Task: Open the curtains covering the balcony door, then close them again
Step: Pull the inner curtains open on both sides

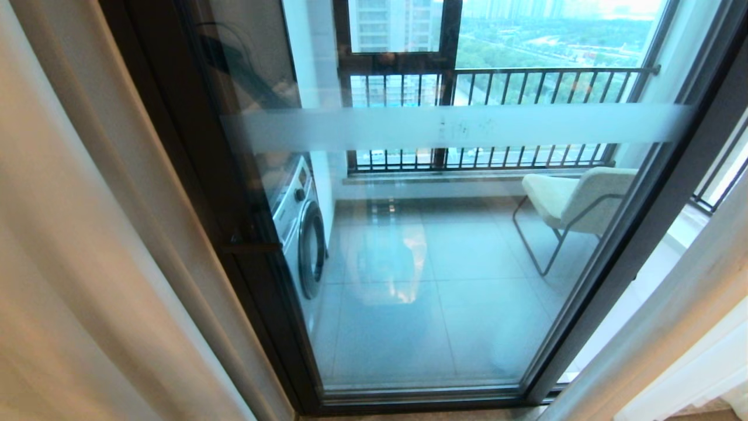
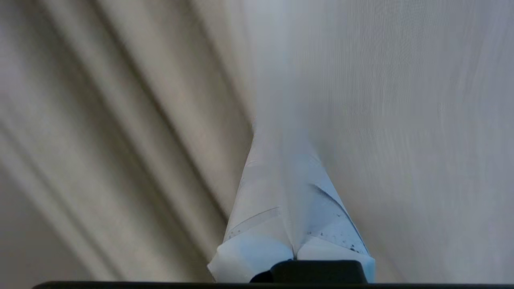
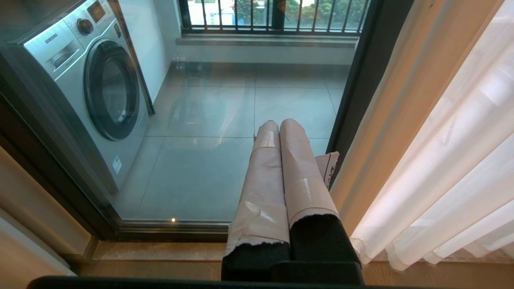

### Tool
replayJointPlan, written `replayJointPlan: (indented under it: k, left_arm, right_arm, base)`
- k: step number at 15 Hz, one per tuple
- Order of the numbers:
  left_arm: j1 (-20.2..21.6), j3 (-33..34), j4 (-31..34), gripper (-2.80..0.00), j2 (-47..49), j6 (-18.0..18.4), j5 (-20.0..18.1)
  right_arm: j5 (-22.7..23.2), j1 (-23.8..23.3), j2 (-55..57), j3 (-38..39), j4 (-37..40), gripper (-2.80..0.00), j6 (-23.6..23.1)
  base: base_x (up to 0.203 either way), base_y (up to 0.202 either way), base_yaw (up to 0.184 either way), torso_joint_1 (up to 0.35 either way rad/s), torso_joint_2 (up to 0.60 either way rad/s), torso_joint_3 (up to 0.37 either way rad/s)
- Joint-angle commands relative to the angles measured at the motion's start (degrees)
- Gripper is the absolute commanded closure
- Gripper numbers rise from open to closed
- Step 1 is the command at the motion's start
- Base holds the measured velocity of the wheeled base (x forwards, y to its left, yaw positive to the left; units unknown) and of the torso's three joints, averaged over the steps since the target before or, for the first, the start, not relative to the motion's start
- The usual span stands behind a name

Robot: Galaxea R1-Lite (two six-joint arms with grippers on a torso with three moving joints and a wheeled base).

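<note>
The door (image 1: 444,280) fills the middle, with curtains (image 1: 76,263) gathered at its left and more fabric along its right edge. Behind the glass, a washer (image 1: 304,234) stands at the left and a chair (image 1: 575,202) at the right, before the railing (image 1: 526,88) at the back. The left gripper (image 2: 295,224) is among the curtain folds. The right gripper (image 3: 281,136) is before the glass, left of the right-hand curtains.

I count one silver front-loading washing machine (image 1: 301,231), one cream cushioned chair on a thin metal frame (image 1: 575,202), one dark-framed glass balcony door (image 1: 444,280) with one frosted white band (image 1: 456,126), and two sheer white curtains, one left (image 1: 70,263), one right (image 3: 449,160).
</note>
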Motion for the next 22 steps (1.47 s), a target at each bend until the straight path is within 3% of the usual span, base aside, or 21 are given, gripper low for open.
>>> replayJointPlan:
  k: [1, 7, 11, 15, 18, 22]
  left_arm:
    - [1.2, 0.0, -1.6, 0.0, 3.5, -0.1, 0.3]
    - [2.9, -0.1, -2.1, 0.0, 7.8, -0.1, 6.3]
    - [3.1, -2.4, -2.0, 0.0, 7.7, -0.9, 6.8]
    - [1.2, -3.1, -1.9, 0.0, 3.4, -4.7, 6.4]
    - [-0.5, 0.4, -1.3, 0.0, -2.0, -6.3, 6.3]
    - [-4.9, 11.2, -0.4, 0.0, -12.4, -8.4, 6.2]
  right_arm:
    - [0.0, 0.0, 0.0, 0.0, 0.0, 0.0, 0.0]
    - [0.0, 0.0, 0.0, 0.0, 0.0, 0.0, 0.0]
    - [0.0, 0.0, 0.0, 0.0, 0.0, 0.0, 0.0]
    - [0.0, 0.0, 0.0, 0.0, 0.0, 0.0, 0.0]
    - [0.0, 0.0, 0.0, 0.0, 0.0, 0.0, 0.0]
    - [0.0, 0.0, 0.0, 0.0, 0.0, 0.0, 0.0]
  base:
    - [0.0, 0.0, 0.0, 0.0, 0.0, 0.0]
    - [0.0, 0.0, 0.0, 0.0, 0.0, 0.0]
    - [0.0, 0.0, 0.0, 0.0, 0.0, 0.0]
    - [0.0, 0.0, 0.0, 0.0, 0.0, 0.0]
    - [0.0, 0.0, 0.0, 0.0, 0.0, 0.0]
    - [0.0, 0.0, 0.0, 0.0, 0.0, 0.0]
